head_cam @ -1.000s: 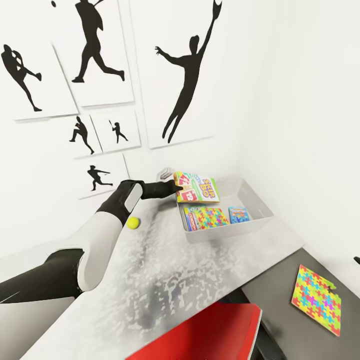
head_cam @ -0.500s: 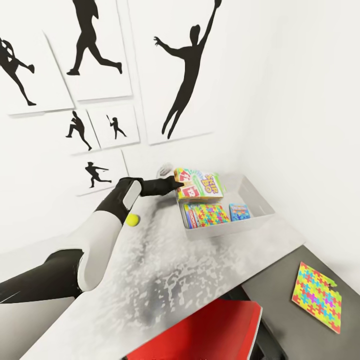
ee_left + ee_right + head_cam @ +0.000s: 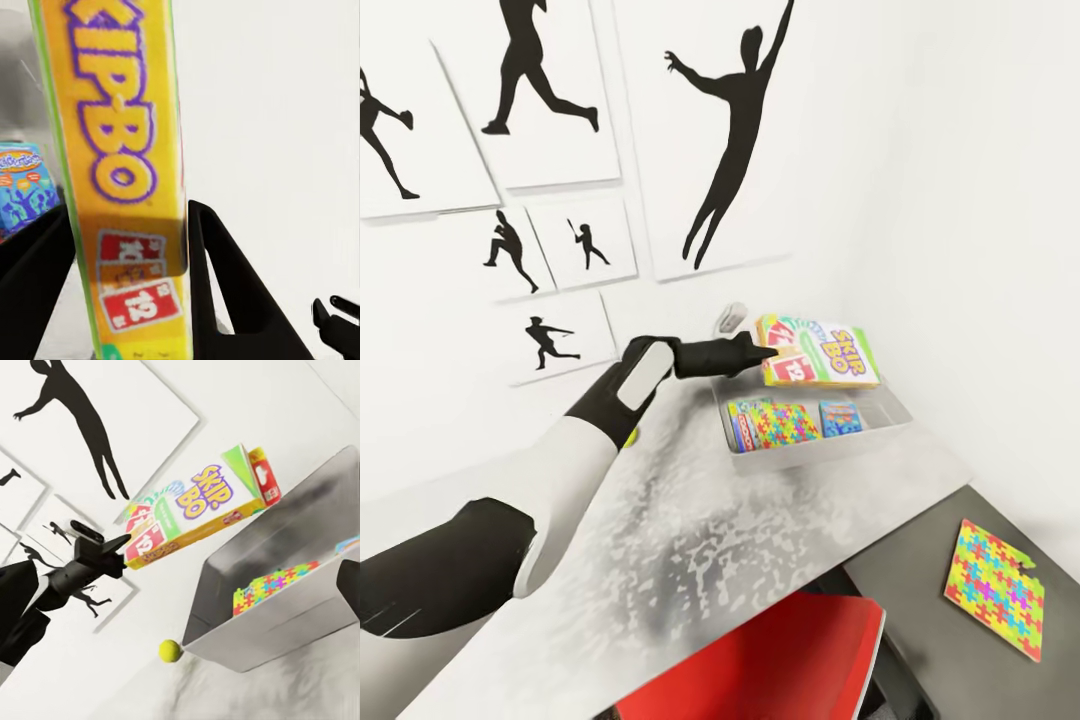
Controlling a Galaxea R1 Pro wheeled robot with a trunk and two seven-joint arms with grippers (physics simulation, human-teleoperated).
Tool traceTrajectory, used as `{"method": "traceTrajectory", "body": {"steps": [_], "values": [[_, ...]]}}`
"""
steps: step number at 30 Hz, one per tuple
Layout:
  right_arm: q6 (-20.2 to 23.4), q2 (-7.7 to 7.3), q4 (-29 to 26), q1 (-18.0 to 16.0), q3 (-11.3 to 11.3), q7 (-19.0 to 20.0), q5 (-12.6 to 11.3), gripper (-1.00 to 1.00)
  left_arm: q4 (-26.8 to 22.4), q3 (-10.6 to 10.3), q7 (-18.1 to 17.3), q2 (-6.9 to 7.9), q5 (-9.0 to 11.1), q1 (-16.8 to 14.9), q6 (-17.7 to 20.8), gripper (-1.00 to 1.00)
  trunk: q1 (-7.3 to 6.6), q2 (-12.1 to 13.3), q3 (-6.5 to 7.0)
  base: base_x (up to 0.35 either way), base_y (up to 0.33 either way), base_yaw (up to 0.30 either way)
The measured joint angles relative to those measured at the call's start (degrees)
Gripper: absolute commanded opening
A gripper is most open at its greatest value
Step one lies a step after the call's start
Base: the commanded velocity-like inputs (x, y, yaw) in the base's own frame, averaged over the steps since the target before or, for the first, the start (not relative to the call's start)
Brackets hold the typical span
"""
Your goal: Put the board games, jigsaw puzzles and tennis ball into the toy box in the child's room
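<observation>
Toy box: 1 jigsaw puzzle and 2 board games inside. Left hand clamps the Skip-Bo game above the box. Outstanding: tennis ball beside the box; second puzzle well apart.

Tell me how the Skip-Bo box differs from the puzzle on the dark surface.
The Skip-Bo box is held in the air over the tray by the left hand; the puzzle lies flat, untouched. The box is thick, the puzzle a thin sheet. Both are brightly coloured.
</observation>
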Motion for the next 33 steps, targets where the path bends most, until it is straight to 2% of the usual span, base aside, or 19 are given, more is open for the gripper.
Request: {"method": "traceTrajectory", "body": {"steps": [2,5,15,21,26,29,33], "values": [[0.0,-0.08,0.1,0.0,-0.1,0.4,0.0,1.0,-0.1,-1.0,4.0,0.0,2.1,0.0,-0.2,-1.0,0.0,0.0,-0.19,0.0,0.0,0.0],[0.0,-0.11,0.1,0.0,-0.1,0.7,0.0,1.0,0.0,-1.3,5.8,0.0,3.3,0.0,-0.8,-1.0,0.0,0.0,-0.47,0.0,0.0,0.0],[0.0,-0.13,0.1,0.0,-0.2,1.2,0.0,1.0,0.3,-1.5,6.6,0.0,3.4,0.0,-3.7,-1.0,0.0,0.0,-1.42,0.0,0.0,0.0],[0.0,-0.18,0.0,0.0,-0.3,4.8,0.0,1.0,0.4,-1.7,6.6,0.0,2.9,0.0,-4.3,-1.0,0.0,0.0,-1.99,0.0,0.0,0.0],[1.5,-0.25,-0.5,0.1,-2.8,10.5,-0.1,1.0,0.5,-1.7,6.6,0.0,2.8,0.0,-4.3,-1.0,0.0,0.0,-2.46,0.0,0.0,0.0],[3.6,-0.29,-0.5,0.3,-3.6,11.1,-0.1,1.0,0.5,-1.8,6.6,0.0,2.8,0.0,-4.4,-1.0,0.0,0.0,-2.74,0.0,0.0,0.0],[4.0,-0.3,-0.5,0.4,-3.8,11.3,-0.1,1.0,0.5,-1.8,6.6,0.0,2.8,0.0,-4.4,-1.0,0.0,0.0,-3.12,0.0,0.0,0.0]]}}
